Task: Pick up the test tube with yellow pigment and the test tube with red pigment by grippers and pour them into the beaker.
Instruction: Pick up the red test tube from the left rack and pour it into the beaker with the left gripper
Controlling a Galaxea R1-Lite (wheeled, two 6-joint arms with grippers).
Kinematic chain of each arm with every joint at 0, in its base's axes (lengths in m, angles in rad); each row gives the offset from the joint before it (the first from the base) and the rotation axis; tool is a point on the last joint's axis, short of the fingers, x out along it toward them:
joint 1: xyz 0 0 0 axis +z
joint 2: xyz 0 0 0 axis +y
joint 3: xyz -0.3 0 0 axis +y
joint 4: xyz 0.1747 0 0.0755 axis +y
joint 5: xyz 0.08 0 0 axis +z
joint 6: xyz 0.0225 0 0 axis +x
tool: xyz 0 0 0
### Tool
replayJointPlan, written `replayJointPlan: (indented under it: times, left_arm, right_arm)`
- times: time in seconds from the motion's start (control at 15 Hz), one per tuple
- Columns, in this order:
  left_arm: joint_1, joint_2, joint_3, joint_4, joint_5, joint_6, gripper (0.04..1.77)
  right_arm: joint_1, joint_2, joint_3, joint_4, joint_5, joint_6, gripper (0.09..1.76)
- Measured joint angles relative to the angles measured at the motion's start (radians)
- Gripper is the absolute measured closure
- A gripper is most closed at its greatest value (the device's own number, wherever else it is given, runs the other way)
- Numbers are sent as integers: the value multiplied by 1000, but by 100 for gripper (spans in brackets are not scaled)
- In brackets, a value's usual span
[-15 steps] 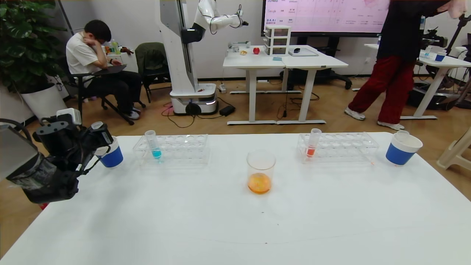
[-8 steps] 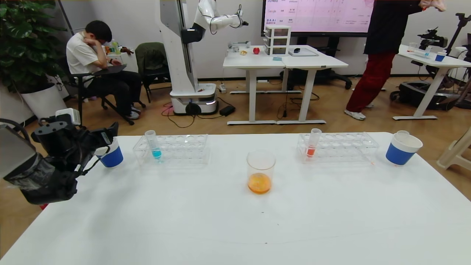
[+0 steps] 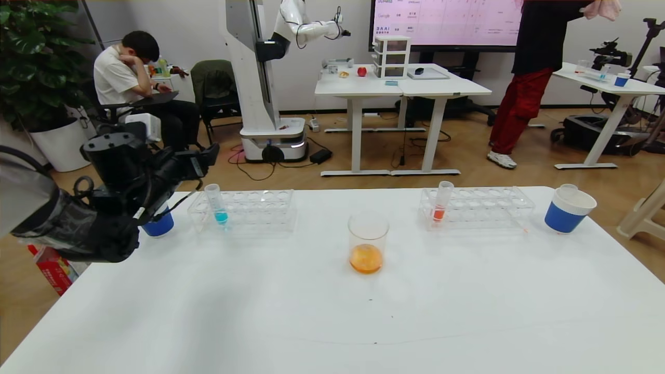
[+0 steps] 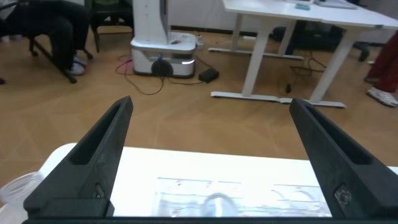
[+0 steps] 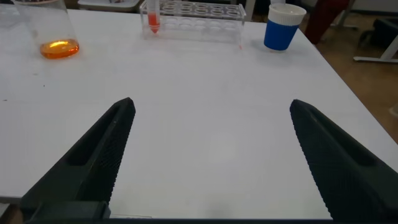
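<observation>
The beaker (image 3: pixel 368 244) stands mid-table with orange liquid in its bottom; it also shows in the right wrist view (image 5: pixel 53 31). The red-pigment tube (image 3: pixel 441 203) stands upright in the right clear rack (image 3: pixel 483 208), also seen in the right wrist view (image 5: pixel 153 18). No yellow-pigment tube is in view. My left gripper (image 3: pixel 200 158) is open and empty, raised above the table's far left, by the left rack (image 3: pixel 254 210); its wrist view (image 4: pixel 211 106) looks over that rack. My right gripper (image 5: pixel 211 106) is open and empty over bare table near the front right; it is outside the head view.
A blue-liquid tube (image 3: pixel 217 205) stands in the left rack. A blue cup (image 3: pixel 156 224) sits partly behind my left arm; another blue cup (image 3: pixel 567 209) is at the far right. People, tables and another robot fill the room beyond.
My left gripper has risen and moved right, from over the left blue cup toward the left rack. The clear tube held in it one second ago is gone from its fingers.
</observation>
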Motion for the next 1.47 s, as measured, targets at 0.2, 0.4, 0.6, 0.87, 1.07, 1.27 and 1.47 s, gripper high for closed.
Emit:
replayJointPlan:
  times: [0.2, 0.4, 0.6, 0.87, 1.07, 1.27, 1.47]
  left_arm:
    - [-94, -72, -5, 39, 68, 5, 6]
    - [-121, -191, 7, 108, 72, 37, 6]
    - [-126, -376, 37, 221, 74, 95, 6]
    - [-119, -679, 126, 384, 74, 163, 6]
    - [-90, -907, 204, 529, 74, 197, 6]
    - [-28, -1120, 236, 740, 76, 214, 6]
    - [-5, -1337, 268, 946, 72, 219, 6]
  right_arm:
    - [0, 0, 0, 0, 0, 0, 11]
    - [0, 0, 0, 0, 0, 0, 11]
    - [0, 0, 0, 0, 0, 0, 11]
    - [0, 0, 0, 0, 0, 0, 11]
    - [0, 0, 0, 0, 0, 0, 11]
    - [0, 0, 0, 0, 0, 0, 11]
    - [0, 0, 0, 0, 0, 0, 11]
